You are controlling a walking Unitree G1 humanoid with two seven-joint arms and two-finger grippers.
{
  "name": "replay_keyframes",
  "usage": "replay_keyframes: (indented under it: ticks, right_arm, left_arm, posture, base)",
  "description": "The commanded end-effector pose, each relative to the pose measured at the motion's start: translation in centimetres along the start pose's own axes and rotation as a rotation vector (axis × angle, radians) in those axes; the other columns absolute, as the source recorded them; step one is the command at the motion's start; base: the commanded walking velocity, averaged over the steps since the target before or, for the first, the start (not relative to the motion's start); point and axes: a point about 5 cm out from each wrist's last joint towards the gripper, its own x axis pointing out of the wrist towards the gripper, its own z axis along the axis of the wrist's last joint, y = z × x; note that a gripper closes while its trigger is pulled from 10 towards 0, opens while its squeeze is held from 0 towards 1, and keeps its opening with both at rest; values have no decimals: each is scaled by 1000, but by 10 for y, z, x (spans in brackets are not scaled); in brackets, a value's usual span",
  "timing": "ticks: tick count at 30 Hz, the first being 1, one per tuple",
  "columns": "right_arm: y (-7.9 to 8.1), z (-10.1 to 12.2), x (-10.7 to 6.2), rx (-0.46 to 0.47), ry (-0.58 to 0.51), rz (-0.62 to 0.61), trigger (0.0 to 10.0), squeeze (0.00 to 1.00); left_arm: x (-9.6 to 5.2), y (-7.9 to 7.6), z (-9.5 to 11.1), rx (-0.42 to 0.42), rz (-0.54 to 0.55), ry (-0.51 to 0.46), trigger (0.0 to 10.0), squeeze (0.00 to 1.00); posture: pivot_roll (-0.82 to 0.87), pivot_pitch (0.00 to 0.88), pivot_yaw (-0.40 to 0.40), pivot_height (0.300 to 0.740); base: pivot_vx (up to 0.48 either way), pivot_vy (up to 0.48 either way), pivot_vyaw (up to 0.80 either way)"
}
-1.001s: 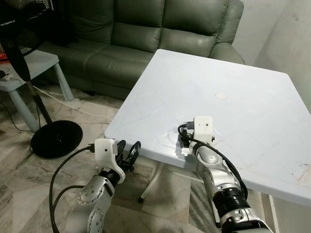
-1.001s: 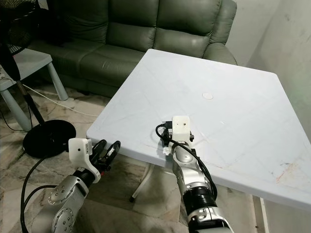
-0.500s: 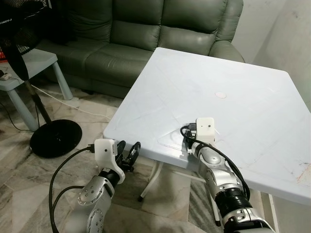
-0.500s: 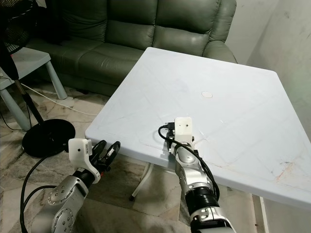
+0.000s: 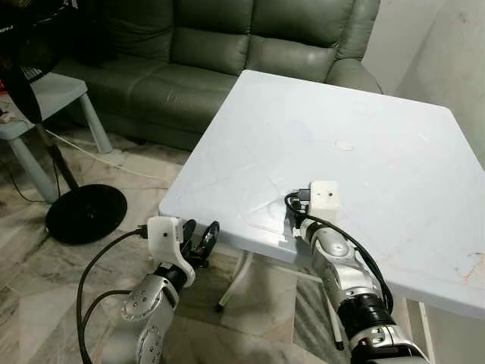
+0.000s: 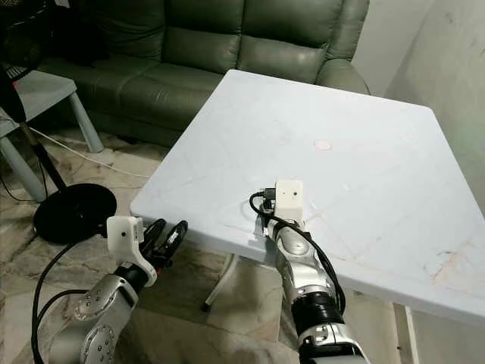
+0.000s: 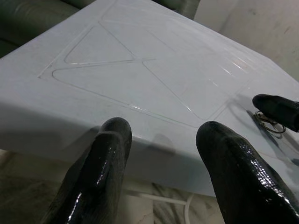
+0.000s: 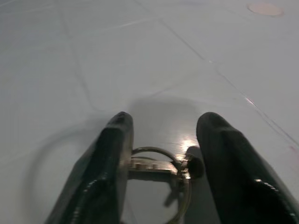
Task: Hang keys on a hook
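Right hand [image 8: 159,158] has crept slightly further onto desk [image 5: 364,114] near front edge, lower centre of frame. Fingers released, straddling keys [image 8: 161,168] flat on desk; grasp not yet made. Left hand [image 5: 198,241] released, below desk edge.

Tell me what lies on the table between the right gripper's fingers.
Keys on a metal ring lie on the white table between the right gripper's open fingers; their lower part is hidden.
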Motion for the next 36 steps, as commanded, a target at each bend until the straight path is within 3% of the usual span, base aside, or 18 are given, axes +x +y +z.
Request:
replay_keyframes:
  ticks: [1,2,15,19,23,36]
  right_arm:
    - [-5,0,1,-39,14,-29,10000,1000]
    - [-5,1,1,-29,8,-12,10000,0]
    - [-25,4,-4,3,-88,70,10000,0]
    - [-28,3,-7,-51,-102,123,10000,0]
    - [-28,1,-8,-80,-101,165,10000,0]
    - [-22,-9,-11,-48,-36,245,10000,0]
  left_arm:
    - [1,-2,2,2,3,-4,10000,0]
    - [1,-2,2,2,4,-4,10000,0]
    - [3,-3,3,-1,0,-6,10000,0]
    - [3,-3,3,-1,-1,-4,10000,0]
    - [4,-3,3,-1,-2,-4,10000,0]
    - [4,-3,3,2,-2,-7,10000,0]
  posture:
    - [112,127,-86,740]
    - [112,127,-86,740]
    - [106,124,-85,740]
    - [102,124,-82,740]
    - [100,126,-81,740]
    - [102,120,-83,740]
  base:
    - [0,0,0]
    - [0,0,0]
    - [0,0,0]
    - [0,0,0]
    - [0,0,0]
    - [0,0,0]
